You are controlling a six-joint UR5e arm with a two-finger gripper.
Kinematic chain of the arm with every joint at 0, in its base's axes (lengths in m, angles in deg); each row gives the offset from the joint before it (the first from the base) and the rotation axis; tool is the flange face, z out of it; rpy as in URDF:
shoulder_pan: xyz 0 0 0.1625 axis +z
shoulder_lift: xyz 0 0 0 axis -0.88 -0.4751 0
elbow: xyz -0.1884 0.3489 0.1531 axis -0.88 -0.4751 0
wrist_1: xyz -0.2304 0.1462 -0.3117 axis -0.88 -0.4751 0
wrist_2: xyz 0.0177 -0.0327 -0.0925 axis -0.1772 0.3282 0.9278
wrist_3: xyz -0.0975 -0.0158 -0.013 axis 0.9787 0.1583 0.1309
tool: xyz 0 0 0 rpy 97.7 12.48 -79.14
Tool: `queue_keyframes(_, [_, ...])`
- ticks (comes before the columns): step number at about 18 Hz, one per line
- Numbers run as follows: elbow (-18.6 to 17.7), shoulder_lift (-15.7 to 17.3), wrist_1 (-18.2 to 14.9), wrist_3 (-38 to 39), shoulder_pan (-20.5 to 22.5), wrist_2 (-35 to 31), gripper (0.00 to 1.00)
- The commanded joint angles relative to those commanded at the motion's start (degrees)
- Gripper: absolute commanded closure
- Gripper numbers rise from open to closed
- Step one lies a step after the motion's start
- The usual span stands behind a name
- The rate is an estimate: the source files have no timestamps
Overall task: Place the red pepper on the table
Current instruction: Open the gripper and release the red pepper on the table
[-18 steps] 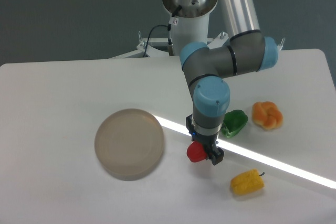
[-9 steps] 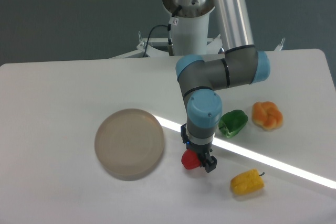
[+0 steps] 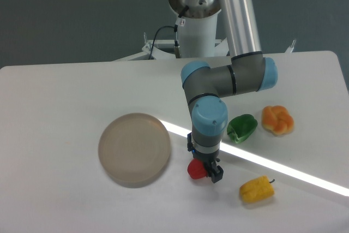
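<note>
The red pepper (image 3: 194,169) is small and glossy, partly hidden by the gripper's fingers. It sits low at the surface of the white table (image 3: 54,107), just right of the round disc; I cannot tell whether it touches the table. My gripper (image 3: 204,171) points straight down and is shut on the red pepper, with a black finger (image 3: 215,174) showing on the pepper's right side.
A round grey-beige disc (image 3: 134,148) lies left of the gripper. A yellow pepper (image 3: 257,189) lies at lower right, a green pepper (image 3: 242,127) and an orange pepper (image 3: 277,119) to the right. A bright light stripe crosses the table diagonally.
The gripper with the red pepper has moved down and slightly left, toward the table and closer to the disc. The other peppers and the disc have not moved.
</note>
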Motion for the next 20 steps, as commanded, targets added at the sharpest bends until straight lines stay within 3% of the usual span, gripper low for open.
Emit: queue_keyframes(20, [-0.4, 0.0, -0.1, -1.7, 0.0, -2.8, 0.34])
